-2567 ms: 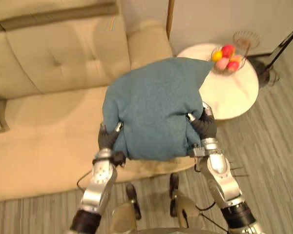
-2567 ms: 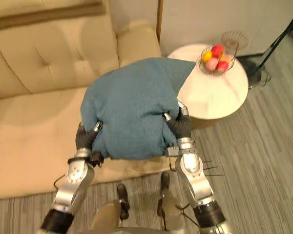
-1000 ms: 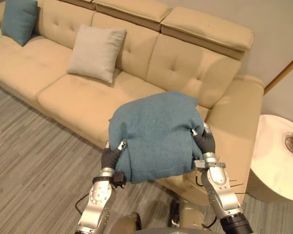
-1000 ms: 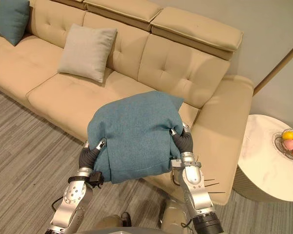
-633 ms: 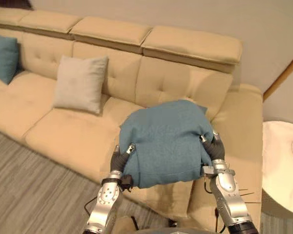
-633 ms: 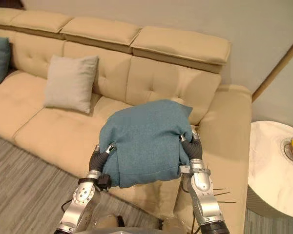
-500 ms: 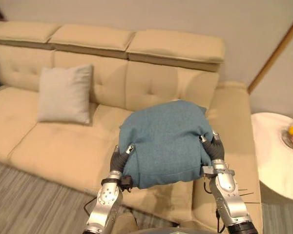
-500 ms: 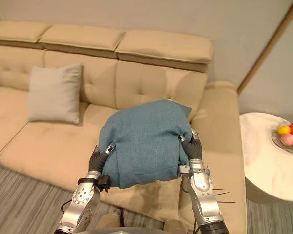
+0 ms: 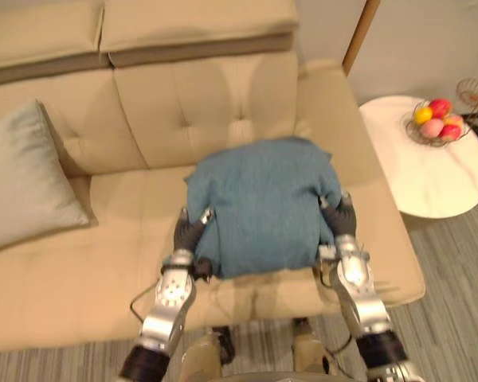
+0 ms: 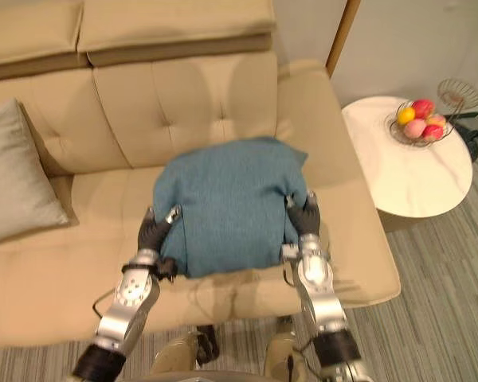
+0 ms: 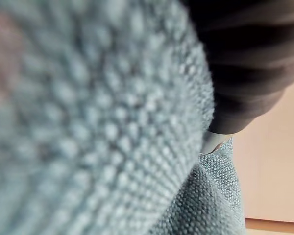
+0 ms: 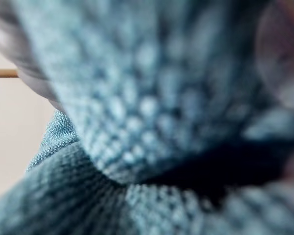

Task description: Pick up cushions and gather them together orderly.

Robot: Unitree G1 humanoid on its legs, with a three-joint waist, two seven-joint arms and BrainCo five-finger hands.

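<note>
1. A pale grey cushion (image 9: 20, 183) leans against the backrest at the far left of the beige sofa (image 9: 223, 95), standing on the seat, well apart from everything else.
2. The left hand (image 9: 189, 232) is clamped on the lower left edge of the teal cushion (image 9: 259, 203). Its silver-tipped dark fingers curl up over the cloth, and its wrist view has the coarse teal weave pressed right against the dark ribbed cover.
3. The teal cushion is held between the two hands over the sofa's right-hand seat, in front of the tufted backrest. It lies roughly flat, with its far corner towards the armrest. Whether its underside touches the seat cannot be told.
4. The right hand (image 9: 340, 219) grips the cushion's lower right edge the same way, its fingers hooked over the cloth, beside the sofa's right armrest.
5. Past the armrest stands a round white side table (image 9: 430, 179) on the striped grey floor (image 9: 454, 270).
6. On the table's far side sits a wire fruit bowl (image 9: 435, 122) holding yellow, pink and red fruit.
</note>
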